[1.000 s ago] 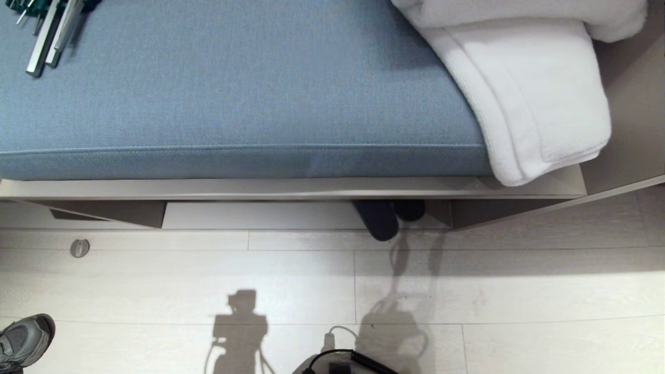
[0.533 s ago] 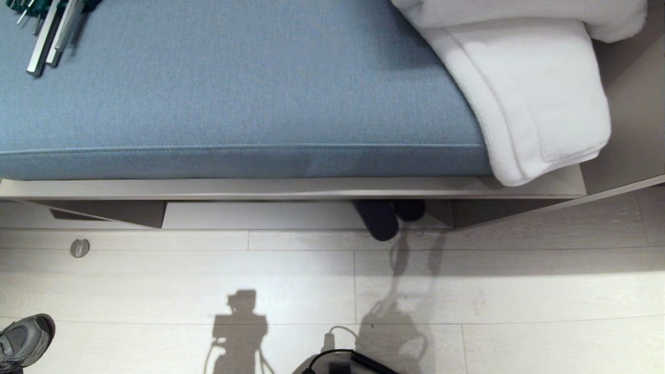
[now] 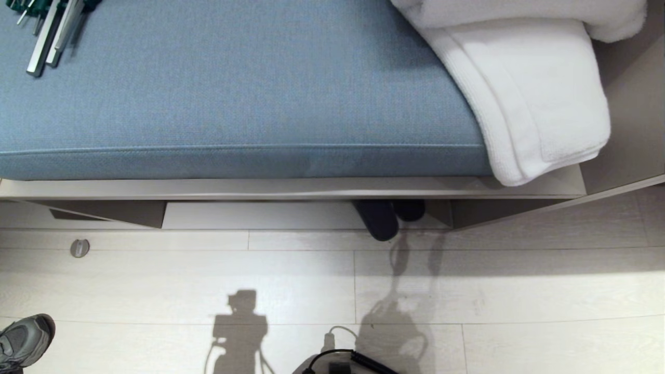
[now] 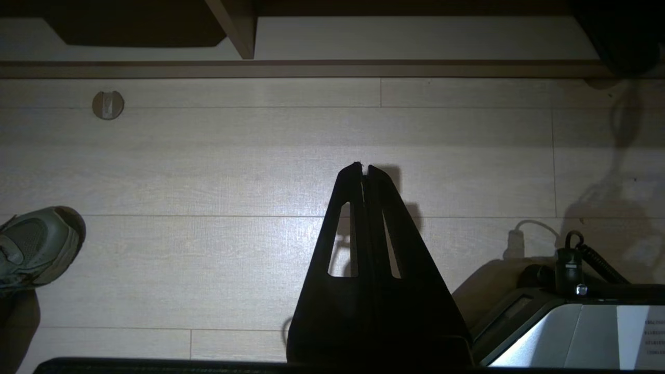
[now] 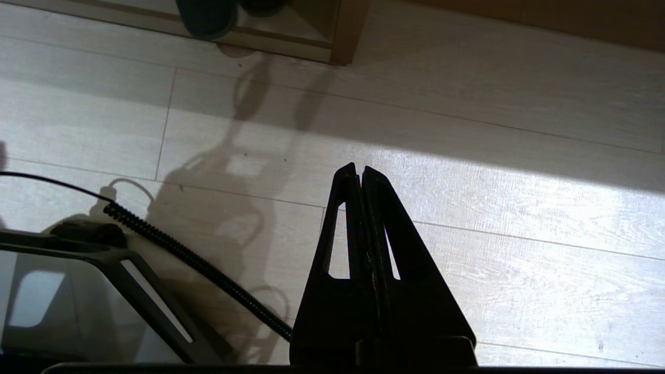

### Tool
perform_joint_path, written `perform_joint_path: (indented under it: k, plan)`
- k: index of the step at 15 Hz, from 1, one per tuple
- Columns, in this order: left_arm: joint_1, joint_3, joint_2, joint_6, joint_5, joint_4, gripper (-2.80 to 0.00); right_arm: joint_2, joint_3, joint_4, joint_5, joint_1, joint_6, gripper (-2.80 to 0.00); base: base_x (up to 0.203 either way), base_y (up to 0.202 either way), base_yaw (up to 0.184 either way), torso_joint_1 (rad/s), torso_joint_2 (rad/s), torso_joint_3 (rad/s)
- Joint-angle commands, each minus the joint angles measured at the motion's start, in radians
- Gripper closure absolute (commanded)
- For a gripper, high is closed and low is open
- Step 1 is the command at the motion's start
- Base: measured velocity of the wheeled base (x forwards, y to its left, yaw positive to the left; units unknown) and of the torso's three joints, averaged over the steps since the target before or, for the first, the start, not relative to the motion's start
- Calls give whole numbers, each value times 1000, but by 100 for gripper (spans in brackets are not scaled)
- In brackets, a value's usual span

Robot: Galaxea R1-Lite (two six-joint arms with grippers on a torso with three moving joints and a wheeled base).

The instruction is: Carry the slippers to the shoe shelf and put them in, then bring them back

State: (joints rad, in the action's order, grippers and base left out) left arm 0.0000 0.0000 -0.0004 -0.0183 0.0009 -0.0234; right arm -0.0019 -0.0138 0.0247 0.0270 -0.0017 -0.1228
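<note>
I saw the slippers (image 3: 387, 218) tucked in the shoe shelf (image 3: 306, 215), toes pointing floorward (toward me). My right end effector (image 5: 359, 171), fingers together and empty, hung nearer them than the equally closed left end effector (image 4: 363, 167).

slippers (image 3: 382, 221): dark charcoal | cushion (image 3: 234, 88): blue | towel (image 3: 540, 93): white

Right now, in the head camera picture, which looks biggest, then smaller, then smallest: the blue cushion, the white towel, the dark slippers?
1. blue cushion, by far the biggest.
2. white towel.
3. slippers, smallest; they are partly hidden inside the shoe shelf.
</note>
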Motion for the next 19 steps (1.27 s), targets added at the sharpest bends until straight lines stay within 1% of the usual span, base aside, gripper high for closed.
perform_joint_path:
  k: [1,2,4,5,11,13,19]
  plan:
    - [0,9,0,0,1,-1,0,3,0,1,1,0,1,0,0,0,0,0,0,0]
    - [0,9,0,0,1,-1,0,3,1,-1,2,0,17,0,0,0,0,0,0,0]
    - [0,8,0,2,2,-1,0,3,2,0,-6,1,83,0,0,0,0,0,0,0]
    - [0,9,-1,0,2,-1,0,3,2,0,-15,2,98,0,0,0,0,0,0,0]
    - [0,9,0,0,2,-1,0,3,2,-2,-15,0,101,0,0,0,0,0,0,0]
    - [0,9,0,0,2,0,0,3,3,-3,-32,0,101,0,0,0,0,0,0,0]
    - [0,9,0,-3,2,0,0,3,5,-8,-27,0,97,0,0,0,0,0,0,0]
